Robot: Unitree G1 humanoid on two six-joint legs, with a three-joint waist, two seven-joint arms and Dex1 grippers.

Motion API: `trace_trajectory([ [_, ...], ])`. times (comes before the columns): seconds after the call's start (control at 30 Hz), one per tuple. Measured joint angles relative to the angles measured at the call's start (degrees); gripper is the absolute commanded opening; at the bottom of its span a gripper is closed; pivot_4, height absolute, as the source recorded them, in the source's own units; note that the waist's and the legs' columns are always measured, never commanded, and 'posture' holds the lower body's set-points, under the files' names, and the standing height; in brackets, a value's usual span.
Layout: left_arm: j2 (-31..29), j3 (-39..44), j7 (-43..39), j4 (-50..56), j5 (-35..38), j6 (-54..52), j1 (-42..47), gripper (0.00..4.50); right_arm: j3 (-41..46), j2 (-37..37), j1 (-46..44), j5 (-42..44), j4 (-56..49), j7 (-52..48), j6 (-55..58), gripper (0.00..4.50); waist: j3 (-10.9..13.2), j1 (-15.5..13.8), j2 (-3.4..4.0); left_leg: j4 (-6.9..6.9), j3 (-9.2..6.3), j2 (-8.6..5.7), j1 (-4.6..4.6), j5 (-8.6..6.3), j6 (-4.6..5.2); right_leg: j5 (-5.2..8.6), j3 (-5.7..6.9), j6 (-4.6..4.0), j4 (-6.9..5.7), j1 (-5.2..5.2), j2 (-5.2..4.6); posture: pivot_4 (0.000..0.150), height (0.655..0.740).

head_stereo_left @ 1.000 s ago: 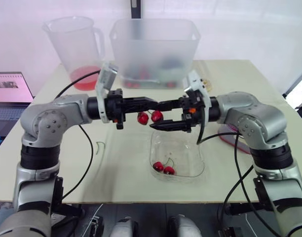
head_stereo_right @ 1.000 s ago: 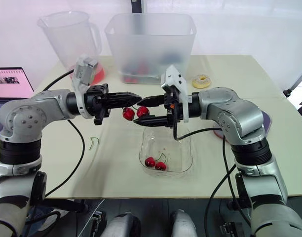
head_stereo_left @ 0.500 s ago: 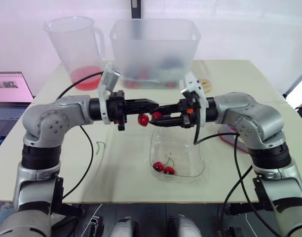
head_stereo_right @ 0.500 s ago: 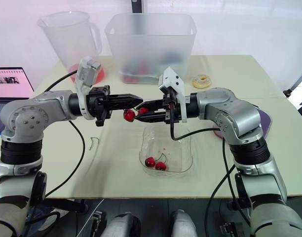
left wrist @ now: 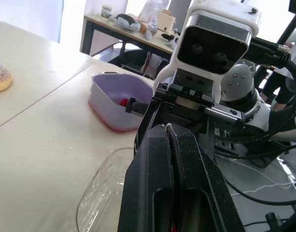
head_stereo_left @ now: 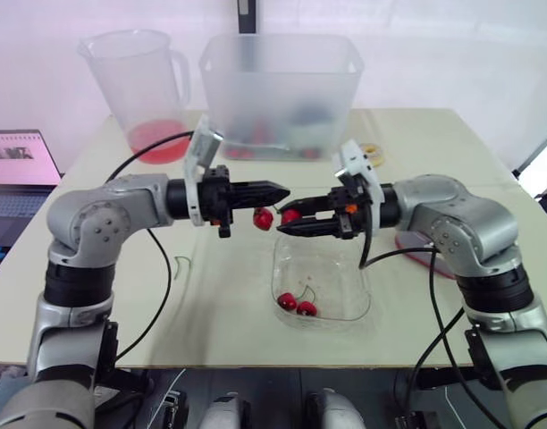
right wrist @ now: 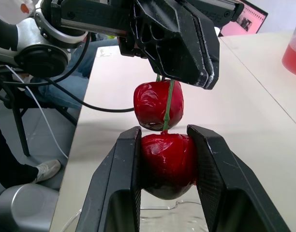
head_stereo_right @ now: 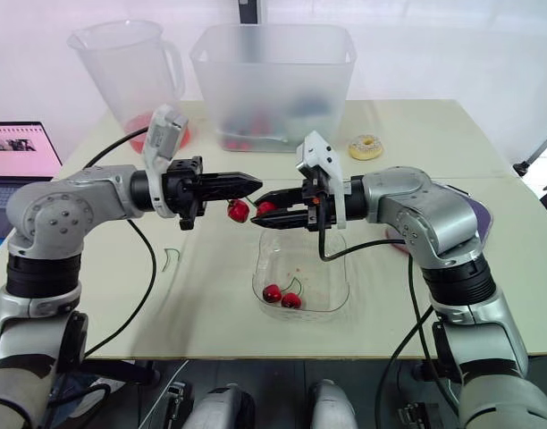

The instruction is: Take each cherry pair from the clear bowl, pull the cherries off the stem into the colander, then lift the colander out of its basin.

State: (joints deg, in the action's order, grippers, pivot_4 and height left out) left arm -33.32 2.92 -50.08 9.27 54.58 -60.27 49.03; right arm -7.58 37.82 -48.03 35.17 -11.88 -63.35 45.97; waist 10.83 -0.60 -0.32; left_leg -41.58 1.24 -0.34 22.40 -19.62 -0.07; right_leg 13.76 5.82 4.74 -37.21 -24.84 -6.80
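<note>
A cherry pair hangs between my two grippers above the clear bowl. My left gripper is shut on the pair's green stem, and one cherry dangles just under its tips. My right gripper is shut on the other cherry, which is still joined to the stem. Another cherry pair lies in the bowl's near end. A frosted basin stands at the back of the table, with red and dark shapes blurred inside it.
A frosted jug with red liquid stands at the back left. A donut lies right of the basin. A purple bowl sits by my right arm. A loose green stem lies left of the clear bowl, and a laptop at the far left.
My right gripper, open around one cherry a second ago, has shut on it and drawn slightly right and down. The two cherries now sit a little further apart.
</note>
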Motion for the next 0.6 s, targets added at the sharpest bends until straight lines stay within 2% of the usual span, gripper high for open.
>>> trace_trajectory([
  [0.23, 0.0, 0.3, 0.1, 0.0, -0.2, 0.9, 0.0, 0.0, 0.0, 6.5, 5.0, -0.6, -0.2, -1.1, 1.8, 1.45, 0.0, -0.1, -0.02, -0.02, -0.02, 0.0, 0.0, 0.0, 0.0, 0.0, 0.01, 0.0, 0.0, 0.04, 0.0, 0.15, 0.6886],
  [0.37, 0.3, 0.4, 0.4, 0.0, -0.2, 1.0, 0.0, 0.0, 3.5, 10.6, 5.9, -0.6, 1.2, -1.1, 2.1, 1.45, 0.0, -0.1, -0.02, -0.02, -0.01, -0.01, -0.01, 0.0, 0.0, 0.0, 0.01, 0.0, 0.01, 0.04, -0.02, 0.15, 0.6886],
  [0.47, 0.5, 0.9, 1.0, 0.0, -0.2, 1.2, -0.3, 0.0, 6.2, 15.3, 4.7, -4.2, 7.2, -0.8, -1.9, 1.45, 0.0, -0.2, -0.02, -0.03, 0.0, -0.02, -0.01, 0.0, 0.01, 0.0, 0.01, 0.0, 0.02, 0.06, -0.03, 0.15, 0.6886],
  [0.6, 3.7, 1.5, 3.8, 0.3, -0.2, 2.4, -1.6, 0.0, 7.1, 22.9, 2.2, -12.8, 21.5, 0.1, -9.8, 1.45, 0.0, -0.2, -0.04, -0.02, 0.03, -0.03, 0.0, -0.01, 0.02, 0.0, 0.01, 0.0, 0.04, 0.06, -0.03, 0.15, 0.6886],
])
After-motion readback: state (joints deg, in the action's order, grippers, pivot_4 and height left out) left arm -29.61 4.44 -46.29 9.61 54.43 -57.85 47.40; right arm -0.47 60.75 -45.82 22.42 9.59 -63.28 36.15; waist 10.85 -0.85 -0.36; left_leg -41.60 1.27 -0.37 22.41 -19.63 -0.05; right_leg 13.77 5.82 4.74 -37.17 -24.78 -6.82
